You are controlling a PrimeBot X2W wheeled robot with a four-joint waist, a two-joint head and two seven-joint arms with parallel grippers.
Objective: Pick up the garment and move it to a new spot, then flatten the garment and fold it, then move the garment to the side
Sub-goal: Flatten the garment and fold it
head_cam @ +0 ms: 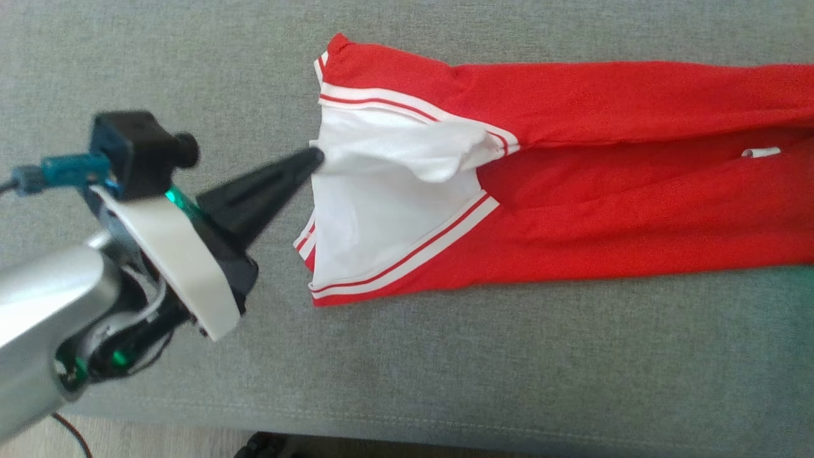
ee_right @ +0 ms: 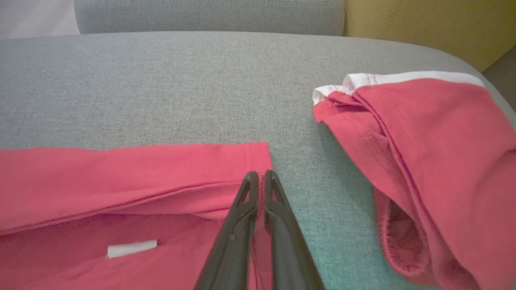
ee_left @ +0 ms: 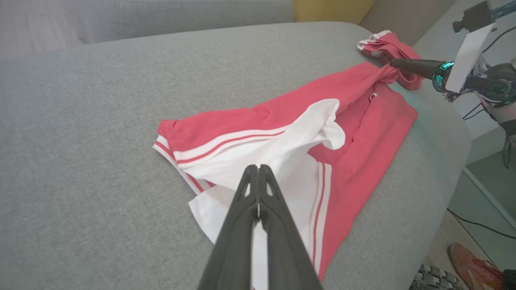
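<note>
Our left claw [head_cam: 315, 156] is clamped on the white end of the garment [head_cam: 604, 191], which stretches lengthwise away to the right across the grey sofa cushion [head_cam: 445, 381]. The right wrist view gives us the far end: our right claw [ee_right: 260, 174] pinched shut on the red hem.

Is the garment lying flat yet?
Not flat: the garment lies stretched along the sofa, but its white flap curls up beside the left tool.

1 garment [head_cam: 572, 191]; 2 tools: L tool [ee_left: 258, 167] + R tool [ee_right: 261, 174]; 1 grey couch [head_cam: 191, 63]; 1 white tag [ee_right: 132, 248].
</note>
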